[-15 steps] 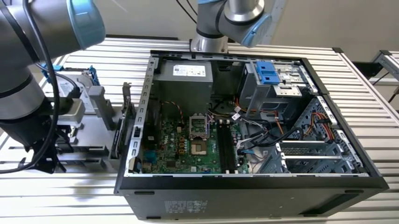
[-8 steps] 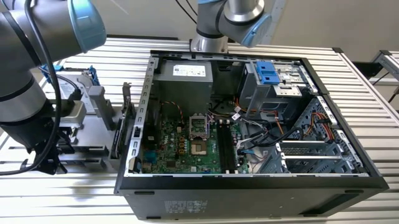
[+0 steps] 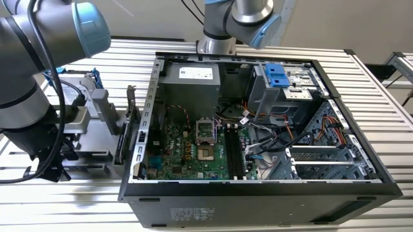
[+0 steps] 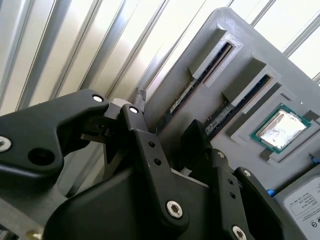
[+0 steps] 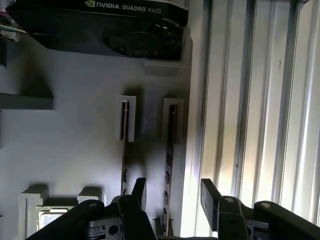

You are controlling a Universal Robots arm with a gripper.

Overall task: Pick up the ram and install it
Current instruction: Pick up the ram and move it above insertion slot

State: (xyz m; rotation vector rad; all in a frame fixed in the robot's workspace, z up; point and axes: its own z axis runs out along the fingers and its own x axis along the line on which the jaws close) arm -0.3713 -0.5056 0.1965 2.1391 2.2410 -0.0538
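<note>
Your arm [image 3: 26, 96] reaches over the gray holder [image 3: 96, 111], which sits toward the exterior view's left edge of the slatted metal bench [image 3: 380, 92], just beside the open computer case [image 3: 258, 198].

In the first wrist view your gripper [image 5: 174, 195] has its jaws open, one finger [image 5: 139, 192] on each side of the ram [image 5: 170, 145] with a gap on both sides. The ram stands on edge in the holder's slot nearest the holder's edge. A second stick [image 5: 124, 145] stands in the neighbouring slot. In the second wrist view the same ram [image 4: 184, 96] runs along its slot, and a processor [image 4: 280, 127] with a silver lid lies in a square recess further in.

A black graphics card [image 5: 100, 25] stands upright in the holder and carries pale lettering on its shroud. A hard drive [image 4: 305, 200] with a white printed label lies at the holder's corner.

Inside the case you see the green motherboard [image 3: 187, 150], its long black memory slots [image 3: 233, 150], and a power supply [image 3: 190, 89] with a white label [image 3: 195, 73].
</note>
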